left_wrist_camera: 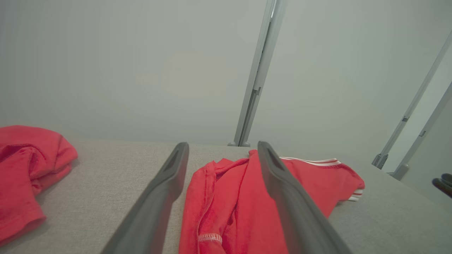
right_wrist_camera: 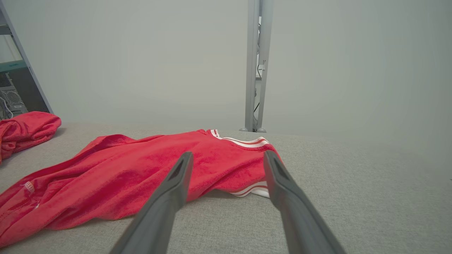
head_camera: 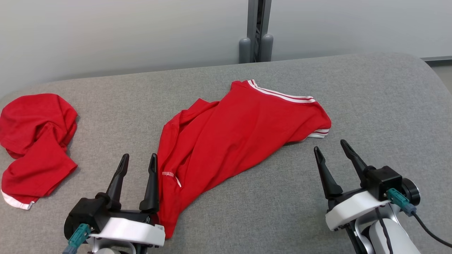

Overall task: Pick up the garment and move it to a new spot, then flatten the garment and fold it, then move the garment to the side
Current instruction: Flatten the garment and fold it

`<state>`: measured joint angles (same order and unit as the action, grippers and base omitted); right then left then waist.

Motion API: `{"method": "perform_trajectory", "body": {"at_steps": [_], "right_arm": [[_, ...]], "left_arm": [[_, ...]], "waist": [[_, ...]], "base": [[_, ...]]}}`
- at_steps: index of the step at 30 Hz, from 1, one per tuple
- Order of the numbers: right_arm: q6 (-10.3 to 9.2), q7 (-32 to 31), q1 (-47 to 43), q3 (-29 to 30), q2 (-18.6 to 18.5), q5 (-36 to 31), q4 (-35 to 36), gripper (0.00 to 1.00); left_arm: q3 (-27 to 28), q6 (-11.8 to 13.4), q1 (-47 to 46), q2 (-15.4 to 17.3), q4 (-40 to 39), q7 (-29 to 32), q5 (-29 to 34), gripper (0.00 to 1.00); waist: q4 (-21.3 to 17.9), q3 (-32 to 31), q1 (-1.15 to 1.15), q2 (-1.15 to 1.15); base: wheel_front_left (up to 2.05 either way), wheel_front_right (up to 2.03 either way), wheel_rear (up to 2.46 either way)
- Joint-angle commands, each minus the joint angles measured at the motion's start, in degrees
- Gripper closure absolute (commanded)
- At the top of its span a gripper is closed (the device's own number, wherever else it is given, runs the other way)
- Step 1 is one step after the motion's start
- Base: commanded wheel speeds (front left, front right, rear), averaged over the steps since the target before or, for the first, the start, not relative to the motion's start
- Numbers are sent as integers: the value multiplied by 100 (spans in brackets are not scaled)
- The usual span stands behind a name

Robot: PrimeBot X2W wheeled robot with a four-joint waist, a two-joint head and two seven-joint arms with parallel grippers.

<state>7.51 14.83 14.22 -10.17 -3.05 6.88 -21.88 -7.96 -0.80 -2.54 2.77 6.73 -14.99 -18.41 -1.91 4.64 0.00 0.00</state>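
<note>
Hidden: the garment's (head_camera: 226,134) near tip ran under the body of the left end effector (head_camera: 139,156); a second red garment (head_camera: 33,141) was cut by the head view's left edge.
Count: 2 end effectors, 2 red garments, 1 grey post (head_camera: 259,31).
Writing: a small tag (head_camera: 168,173) on the garment's near part, too small to read.
Left side: the left end effector was released, its fingers spread, 1 finger just beside the garment's edge; contact could not be told.
Right side: the right end effector (head_camera: 329,145) was released, grasping nothing, near the striped trim but apart from it.
Garment: crumpled mid-worktop (head_camera: 370,106), between the 2 end effectors, white-and-red trim at its far end.
Second red garment: bunched, well apart to the left.
Post: behind the worktop's far edge.
</note>
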Motion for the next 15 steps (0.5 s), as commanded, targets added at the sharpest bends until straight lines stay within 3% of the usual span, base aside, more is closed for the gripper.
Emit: {"method": "perform_trajectory", "body": {"at_steps": [1, 15], "right_arm": [[-4, 15, -78, 30, 3, -30, 61, 0], [-4, -41, -173, -66, 4, 176, 293, 0]], "left_arm": [[8, -21, 30, 21, 10, -21, -6, 0], [41, -73, -19, 21, 86, -21, 67, 0]], "waist": [[-4, 10, 0, 0], [-102, 104, 0, 0]], "base": [[0, 0, 0], [0, 0, 0]]}}
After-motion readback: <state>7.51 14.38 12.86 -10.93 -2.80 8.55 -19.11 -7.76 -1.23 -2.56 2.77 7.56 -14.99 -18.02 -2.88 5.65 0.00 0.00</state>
